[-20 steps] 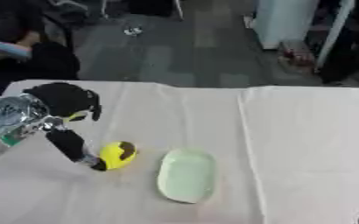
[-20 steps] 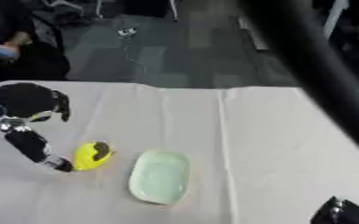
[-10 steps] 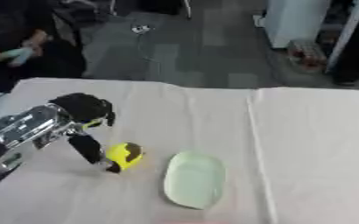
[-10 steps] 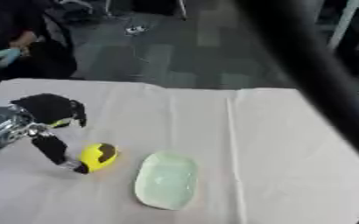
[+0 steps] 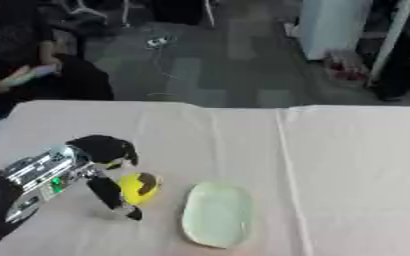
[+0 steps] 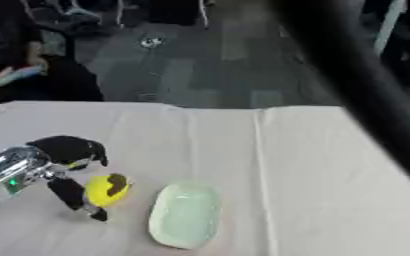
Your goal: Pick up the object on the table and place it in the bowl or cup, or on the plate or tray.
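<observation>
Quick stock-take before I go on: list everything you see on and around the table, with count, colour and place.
Round yellow object with a dark patch: one, yellow, on the table at front left, beside the plate and apart from it.
Rounded square pale green plate: one, pale green, front centre of the table, nothing on it.
White tablecloth: one, white, covering the table, with a crease running front to back.
Grey floor with a cable on it: behind the table.
White upright unit: one, far right on the floor.
Left hand: one, black with a silver wrist, at the yellow object, fingers curved over its top and thumb down its left side.
Right hand: not seen.
</observation>
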